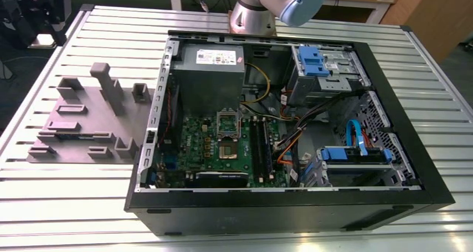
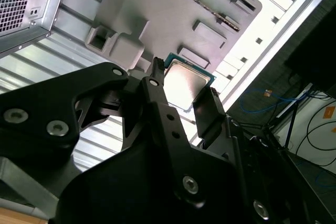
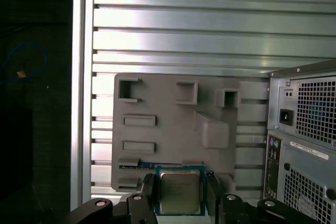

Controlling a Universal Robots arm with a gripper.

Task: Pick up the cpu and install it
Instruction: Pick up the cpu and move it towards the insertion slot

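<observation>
Silvery cpu [image 3: 179, 191] edge-pinched in jaws | socket [image 1: 227, 150] 6 o'clock of power supply [image 1: 210, 61], exterior view | risk: thin grip slips, skewed seating could bend pins

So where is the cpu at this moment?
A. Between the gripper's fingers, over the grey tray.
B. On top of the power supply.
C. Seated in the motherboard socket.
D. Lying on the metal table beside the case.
A: in the first wrist view the cpu sits clamped between the fingers of the gripper, with the grey tray behind it.
</observation>
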